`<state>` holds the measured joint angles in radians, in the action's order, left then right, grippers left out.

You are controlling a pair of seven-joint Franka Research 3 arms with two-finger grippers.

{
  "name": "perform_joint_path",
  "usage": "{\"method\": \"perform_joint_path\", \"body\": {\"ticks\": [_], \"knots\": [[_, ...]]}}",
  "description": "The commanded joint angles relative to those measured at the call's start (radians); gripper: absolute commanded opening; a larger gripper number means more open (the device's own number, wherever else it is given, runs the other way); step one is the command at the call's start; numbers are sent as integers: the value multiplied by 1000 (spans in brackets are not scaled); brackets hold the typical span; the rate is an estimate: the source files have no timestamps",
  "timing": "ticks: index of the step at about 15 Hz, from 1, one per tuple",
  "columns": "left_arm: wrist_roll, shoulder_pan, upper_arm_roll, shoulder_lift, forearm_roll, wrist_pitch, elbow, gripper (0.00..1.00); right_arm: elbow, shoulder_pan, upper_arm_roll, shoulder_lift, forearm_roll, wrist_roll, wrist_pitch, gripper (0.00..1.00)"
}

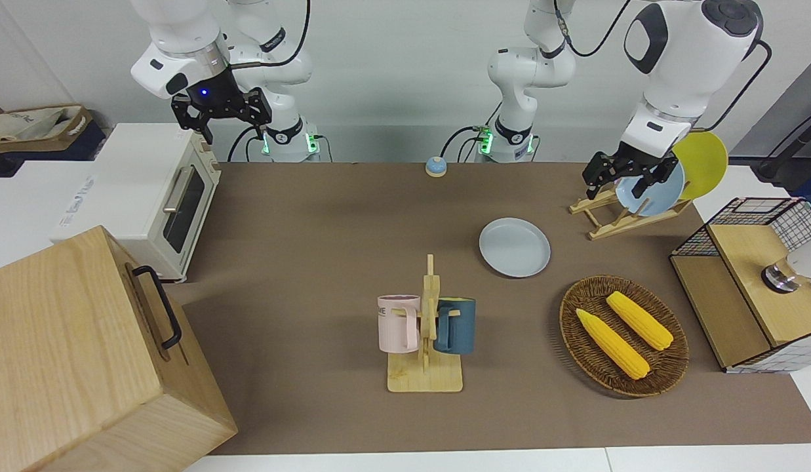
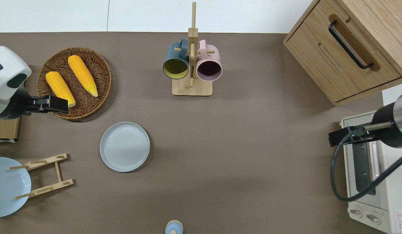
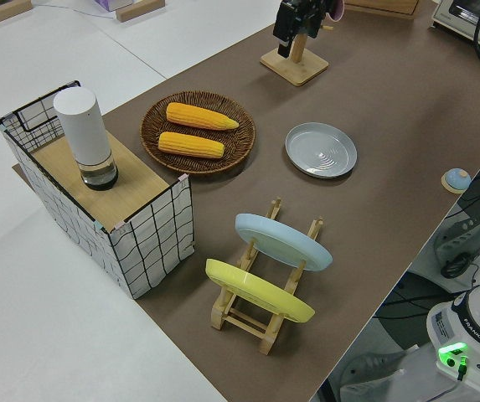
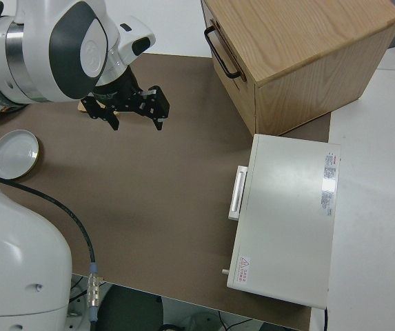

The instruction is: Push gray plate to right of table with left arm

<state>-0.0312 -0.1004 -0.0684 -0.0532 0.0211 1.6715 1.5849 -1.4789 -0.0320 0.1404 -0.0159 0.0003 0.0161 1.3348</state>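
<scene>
The gray plate [image 1: 514, 247] lies flat on the brown table [image 1: 313, 229]; it also shows in the overhead view [image 2: 124, 146], the left side view [image 3: 321, 150] and the right side view [image 4: 16, 153]. My left gripper [image 1: 613, 189] is open and empty, up in the air. In the overhead view it [image 2: 53, 104] is over the wicker basket's rim [image 2: 74, 114], apart from the plate. My right gripper [image 1: 235, 128] is open and parked.
The wicker basket holds two corn cobs [image 2: 59, 87]. A wooden rack [image 1: 625, 213] holds a sky-blue plate [image 1: 651, 193] and a yellow plate [image 1: 703, 164]. A mug tree [image 2: 191, 65], a wooden cabinet [image 2: 347, 48], a toaster oven [image 2: 373, 175], a wire-sided box [image 1: 752, 282] and a small bell [image 1: 435, 166] stand around.
</scene>
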Motion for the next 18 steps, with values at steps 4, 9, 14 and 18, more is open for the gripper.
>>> {"method": "perform_joint_path", "body": {"ticks": [4,9,14,18], "knots": [[0,-5,-13,4,30,-18,-13,998,9,-19,16,-2,4,13,-16,983],[-6,-5,-11,4,30,-39,12,998,9,-19,16,-2,4,12,-16,983],[-6,-5,-13,9,33,-32,72,998,9,-19,16,-2,4,13,-16,983],[-4,-5,-13,35,45,31,160,998,9,-19,16,-2,4,13,-16,983]]}}
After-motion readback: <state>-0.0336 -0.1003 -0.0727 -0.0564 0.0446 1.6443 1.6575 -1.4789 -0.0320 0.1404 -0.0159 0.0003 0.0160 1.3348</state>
